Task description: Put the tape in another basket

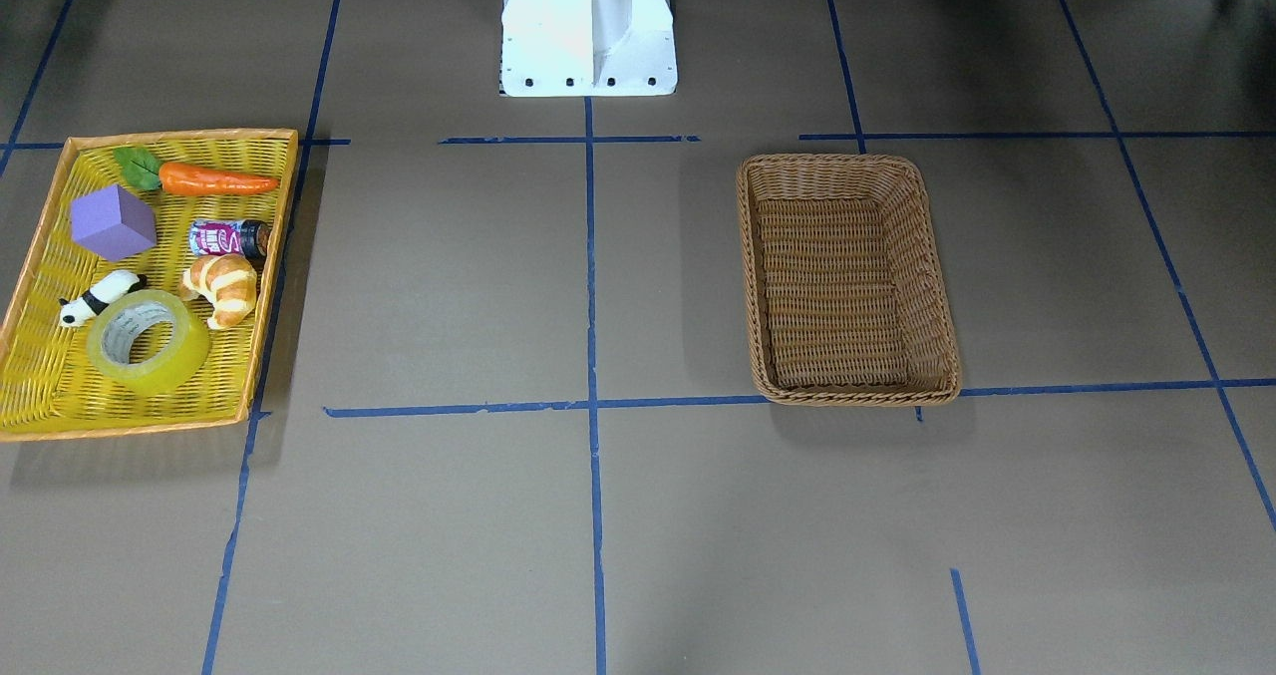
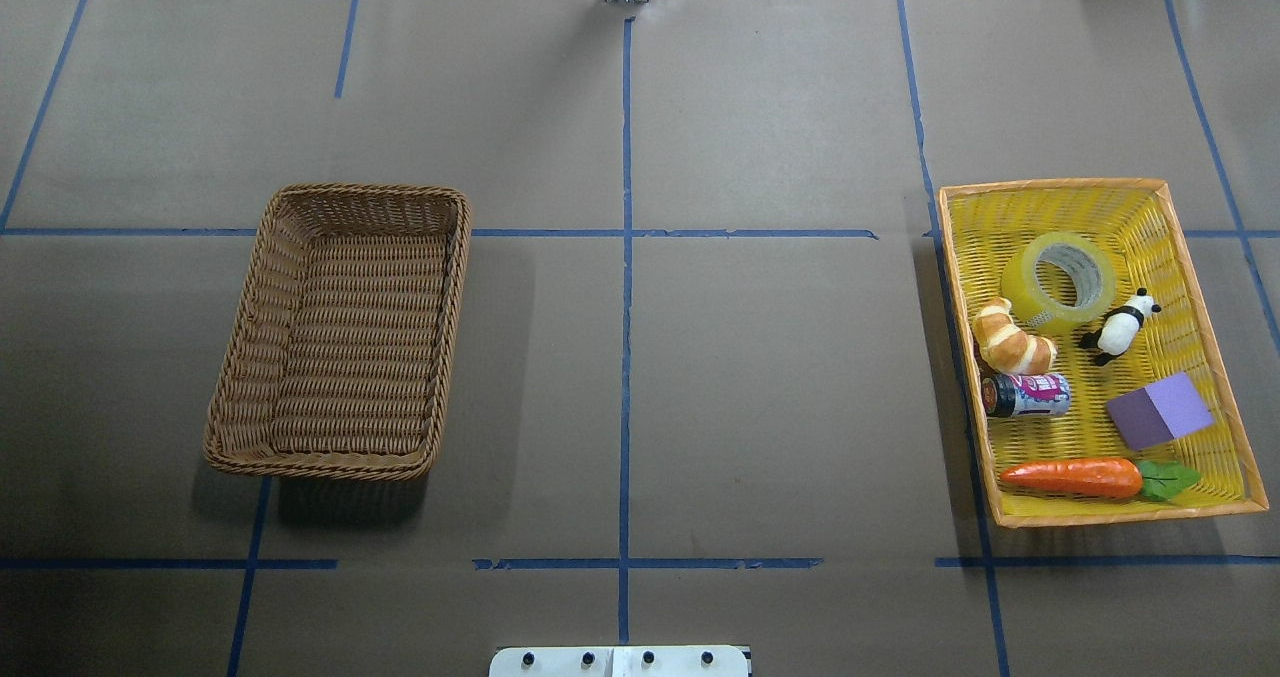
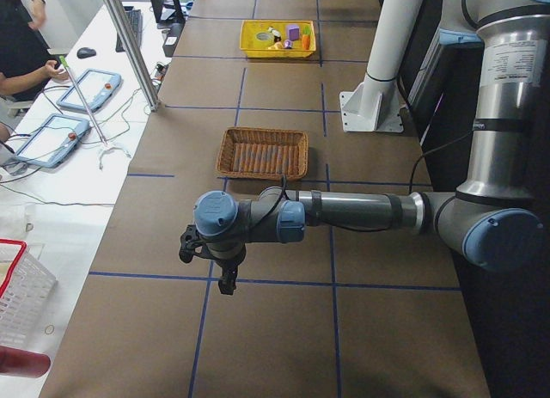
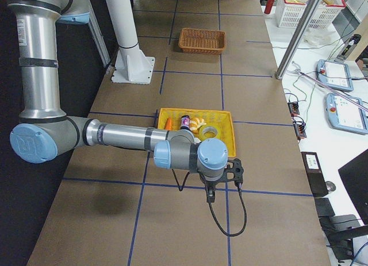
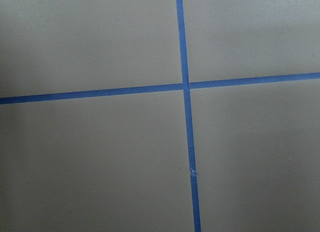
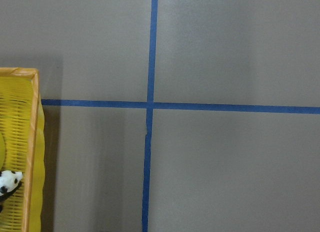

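Observation:
The yellow-green tape roll point(image 1: 177, 358) lies in the flat yellow tray point(image 1: 179, 137), beside a croissant and a toy panda; it also shows in the overhead view point(image 2: 1024, 283) and the exterior right view point(image 4: 208, 132). The brown wicker basket point(image 1: 939, 266) stands empty on the other half of the table point(image 2: 455, 287). My left gripper point(image 3: 227, 282) hangs over bare table beyond the basket. My right gripper point(image 4: 210, 196) hangs over bare table just beyond the tray. Both show only in the side views, and both are wide open.
The tray also holds a carrot point(image 2: 1075, 476), a purple block point(image 2: 1160, 410), a small can point(image 2: 1028, 395), a croissant point(image 2: 1012, 338) and a panda point(image 2: 1120, 326). The robot's white base point(image 1: 588, 27) stands mid-table. Blue tape lines grid the brown surface. An operator's desk lies alongside.

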`<state>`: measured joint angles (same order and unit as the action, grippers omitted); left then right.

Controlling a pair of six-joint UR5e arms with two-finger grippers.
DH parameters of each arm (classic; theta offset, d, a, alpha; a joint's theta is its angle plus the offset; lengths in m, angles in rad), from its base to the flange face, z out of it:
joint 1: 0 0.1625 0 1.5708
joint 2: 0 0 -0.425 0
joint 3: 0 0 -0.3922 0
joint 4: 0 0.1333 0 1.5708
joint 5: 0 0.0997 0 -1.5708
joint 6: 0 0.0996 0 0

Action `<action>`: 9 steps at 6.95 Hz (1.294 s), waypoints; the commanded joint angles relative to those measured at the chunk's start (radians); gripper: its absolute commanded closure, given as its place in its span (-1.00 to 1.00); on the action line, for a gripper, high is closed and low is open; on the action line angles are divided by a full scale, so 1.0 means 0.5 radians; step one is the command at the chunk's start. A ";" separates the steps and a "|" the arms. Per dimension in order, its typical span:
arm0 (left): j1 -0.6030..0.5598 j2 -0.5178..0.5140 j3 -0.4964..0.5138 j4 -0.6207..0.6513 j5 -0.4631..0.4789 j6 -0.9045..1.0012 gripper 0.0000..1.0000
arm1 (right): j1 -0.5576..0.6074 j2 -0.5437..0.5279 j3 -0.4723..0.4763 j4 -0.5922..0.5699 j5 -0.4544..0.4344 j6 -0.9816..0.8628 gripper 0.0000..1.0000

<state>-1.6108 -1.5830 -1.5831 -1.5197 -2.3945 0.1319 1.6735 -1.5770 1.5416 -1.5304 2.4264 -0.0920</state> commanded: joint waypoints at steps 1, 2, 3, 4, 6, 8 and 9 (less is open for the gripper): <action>0.000 -0.003 0.000 -0.001 0.000 -0.003 -1.00 | 0.000 0.000 0.006 -0.010 -0.002 0.000 -1.00; 0.000 0.000 0.000 -0.001 0.000 -0.003 -1.00 | 0.000 0.000 0.006 -0.010 -0.005 0.000 -1.00; 0.000 0.000 0.000 -0.001 0.000 -0.003 -1.00 | 0.000 -0.006 0.006 -0.007 -0.005 0.000 -1.00; 0.000 -0.003 0.000 -0.001 0.000 -0.003 -1.00 | 0.000 -0.009 0.009 -0.004 -0.002 0.000 -1.00; 0.000 -0.009 0.006 -0.001 0.000 -0.003 -1.00 | -0.003 -0.009 0.009 -0.001 -0.005 0.000 -1.00; 0.000 -0.009 0.003 -0.001 0.000 -0.003 -1.00 | -0.003 0.000 0.012 0.002 -0.015 0.000 -1.00; 0.000 -0.009 0.003 -0.007 -0.003 -0.003 -1.00 | -0.012 0.015 0.012 0.002 -0.024 -0.003 -1.00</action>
<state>-1.6107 -1.5876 -1.5810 -1.5210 -2.3949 0.1304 1.6705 -1.5763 1.5477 -1.5299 2.4195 -0.0921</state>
